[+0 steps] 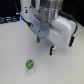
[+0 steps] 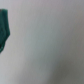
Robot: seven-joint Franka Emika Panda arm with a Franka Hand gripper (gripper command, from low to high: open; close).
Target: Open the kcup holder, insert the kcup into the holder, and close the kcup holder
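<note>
Right now the small green speckled round kcup (image 1: 30, 64) lies alone on the pale surface (image 1: 12, 45), well apart from the white arm's pincer (image 1: 40, 40), which is open. Best descend squarely over the pod. No writing is legible; the holder is mostly hidden behind the gripper.

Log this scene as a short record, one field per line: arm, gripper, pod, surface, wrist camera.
arm: white Franka arm at the top of the exterior view, above the surface
gripper: pointing down; open
pod: small round green kcup with white and blue specks, lying alone on the surface, apart from the gripper
surface: plain white tabletop
wrist camera: blurred; a dark green shape at one edge, pale surface elsewhere
</note>
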